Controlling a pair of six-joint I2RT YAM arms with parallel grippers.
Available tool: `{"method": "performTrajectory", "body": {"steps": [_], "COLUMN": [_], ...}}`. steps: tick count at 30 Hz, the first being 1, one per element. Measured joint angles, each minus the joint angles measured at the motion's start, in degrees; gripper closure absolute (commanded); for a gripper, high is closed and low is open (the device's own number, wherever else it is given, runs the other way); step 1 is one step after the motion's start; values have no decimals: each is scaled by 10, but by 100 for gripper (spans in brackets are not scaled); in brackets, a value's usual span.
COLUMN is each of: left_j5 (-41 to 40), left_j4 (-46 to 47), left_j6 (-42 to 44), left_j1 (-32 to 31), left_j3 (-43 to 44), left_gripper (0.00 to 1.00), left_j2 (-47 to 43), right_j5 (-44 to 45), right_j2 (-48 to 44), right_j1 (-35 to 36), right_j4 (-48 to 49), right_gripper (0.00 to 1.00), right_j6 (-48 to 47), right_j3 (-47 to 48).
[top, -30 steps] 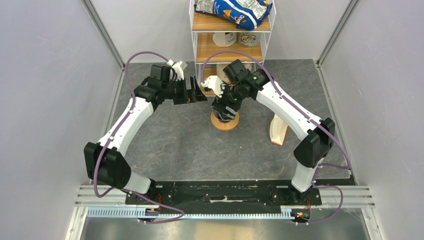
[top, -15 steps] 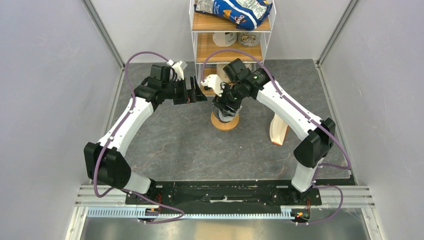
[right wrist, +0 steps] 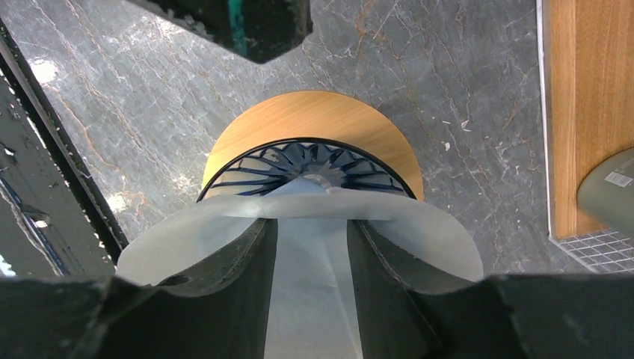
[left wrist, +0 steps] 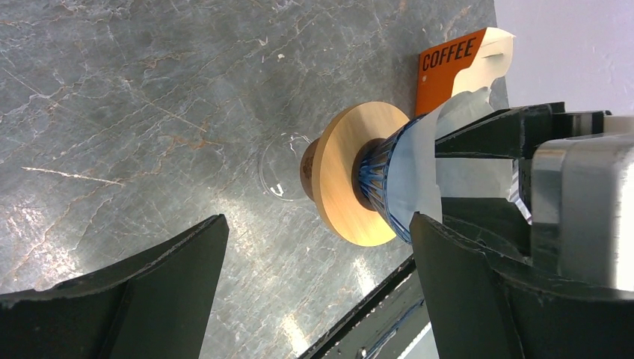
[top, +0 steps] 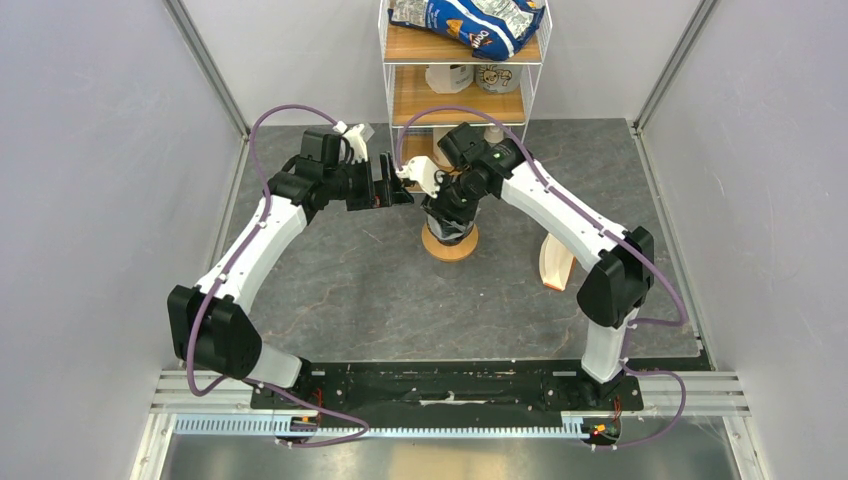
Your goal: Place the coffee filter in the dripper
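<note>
1. The top external view looks down from high behind the near edge of the bench (top: 330, 290) and takes in all of it from afar.
2. The left wrist view looks across the bench, close to the dripper (left wrist: 377, 183), with its picture rolled sideways.
3. The right wrist view looks straight down, very close, into the same dripper, which all three views share.

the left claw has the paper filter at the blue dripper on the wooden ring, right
Not the left. It is the right claw that has the paper filter at the blue dripper on the wooden ring. The right wrist view shows the paper at that claw's own fingers. The left claw is open and empty, off to one side.
</note>
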Motion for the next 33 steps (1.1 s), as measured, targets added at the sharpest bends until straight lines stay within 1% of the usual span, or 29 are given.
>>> {"method": "performTrajectory", "body": {"steps": [9,15,18,20,25,33], "left_j5": [-4,-8,-11,-12,-13,-13], "left_j4": [1,1,1,1,1,3], "left_j6": [-2,-6,-7,-8,-11,-16], "left_j1": [0,0,0,0,0,0], "left_j3": [-1,-1,-1,-1,-1,-1], "left_gripper": [1,1,1,1,1,1], "left_j2": [0,0,0,0,0,0], "right_j5": [2,3,3,3,4,-4], "right_j2": [3,3,3,3,3,3], "right_j1": [0,0,0,0,0,0], "right_j4": [0,1,9,10,11,5], "right_gripper": [54,56,58,63,62,57], "right_j6": [-25,-37,-40,-40,-41,-37], "right_j3": [-5,-31,-39,-40,-41,-22]}}
